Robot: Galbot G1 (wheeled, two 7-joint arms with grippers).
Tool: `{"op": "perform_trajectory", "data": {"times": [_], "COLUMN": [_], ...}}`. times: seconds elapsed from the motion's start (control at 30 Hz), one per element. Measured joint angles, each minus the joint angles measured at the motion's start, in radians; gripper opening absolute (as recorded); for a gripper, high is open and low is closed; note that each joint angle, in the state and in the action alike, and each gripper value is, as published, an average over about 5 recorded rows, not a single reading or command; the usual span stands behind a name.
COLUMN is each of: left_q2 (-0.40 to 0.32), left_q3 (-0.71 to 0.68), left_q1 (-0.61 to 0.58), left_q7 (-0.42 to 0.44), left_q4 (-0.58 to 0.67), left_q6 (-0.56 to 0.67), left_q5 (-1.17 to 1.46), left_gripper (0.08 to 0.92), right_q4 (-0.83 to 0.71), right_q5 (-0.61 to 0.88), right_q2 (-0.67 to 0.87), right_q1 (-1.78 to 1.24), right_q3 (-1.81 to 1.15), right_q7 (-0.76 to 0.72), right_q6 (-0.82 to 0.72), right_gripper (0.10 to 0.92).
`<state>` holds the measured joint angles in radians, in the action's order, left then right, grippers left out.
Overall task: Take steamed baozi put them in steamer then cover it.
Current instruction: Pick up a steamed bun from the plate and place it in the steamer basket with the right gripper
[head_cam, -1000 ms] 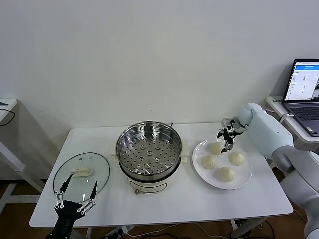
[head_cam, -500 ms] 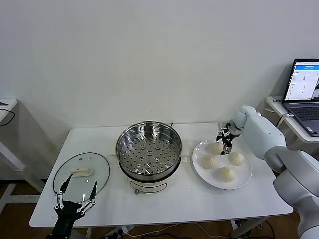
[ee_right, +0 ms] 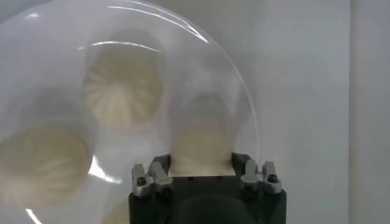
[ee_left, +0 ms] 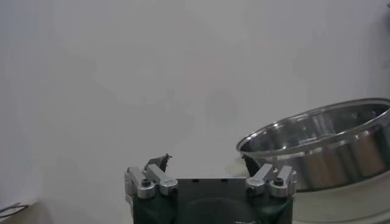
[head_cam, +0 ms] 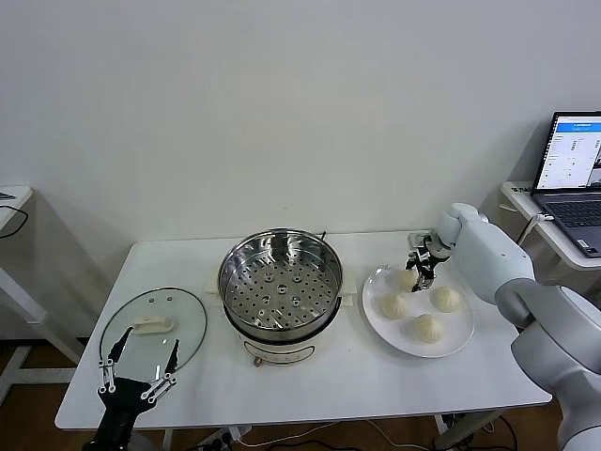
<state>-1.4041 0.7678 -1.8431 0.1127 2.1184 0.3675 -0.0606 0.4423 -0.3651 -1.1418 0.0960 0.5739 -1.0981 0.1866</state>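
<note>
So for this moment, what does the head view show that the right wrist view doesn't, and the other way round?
Only the head view shows the empty steamer, the cover lying flat on the table, the open left gripper near the cover, and a laptop. Only the right wrist view shows, close up, a baozi sitting between the right gripper's fingers. Both show the plate with its baozi and the right gripper shut on the farthest one.
</note>
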Motion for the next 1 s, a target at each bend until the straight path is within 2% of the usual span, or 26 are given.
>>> {"op": "perform_trajectory", "data": {"times": [0.17, 0.37, 0.67, 1.0], "left_q2": [0.001, 0.004, 0.002, 0.003], "left_q3": [0.001, -0.002, -0.005, 0.003], "left_q1": [0.002, 0.007, 0.004, 0.005], "left_q7": [0.0, -0.001, -0.002, -0.005], "left_q4": [0.003, 0.003, 0.003, 0.008], "left_q6": [-0.002, -0.001, 0.001, 0.0], "left_q5": [0.001, 0.002, 0.002, 0.001], "left_gripper": [0.823, 0.823, 0.823, 0.823], "right_q4": [0.108, 0.308, 0.577, 0.686], "right_q5": [0.044, 0.114, 0.188, 0.178], "right_q2": [0.046, 0.093, 0.072, -0.039], "right_q1": [0.055, 0.169, 0.36, 0.429], "right_q3": [0.049, 0.159, 0.316, 0.419], "right_q7": [-0.015, -0.041, -0.069, -0.087], "right_q6": [0.068, 0.18, 0.336, 0.439], "right_gripper": [0.667, 0.684, 0.699, 0.712]}}
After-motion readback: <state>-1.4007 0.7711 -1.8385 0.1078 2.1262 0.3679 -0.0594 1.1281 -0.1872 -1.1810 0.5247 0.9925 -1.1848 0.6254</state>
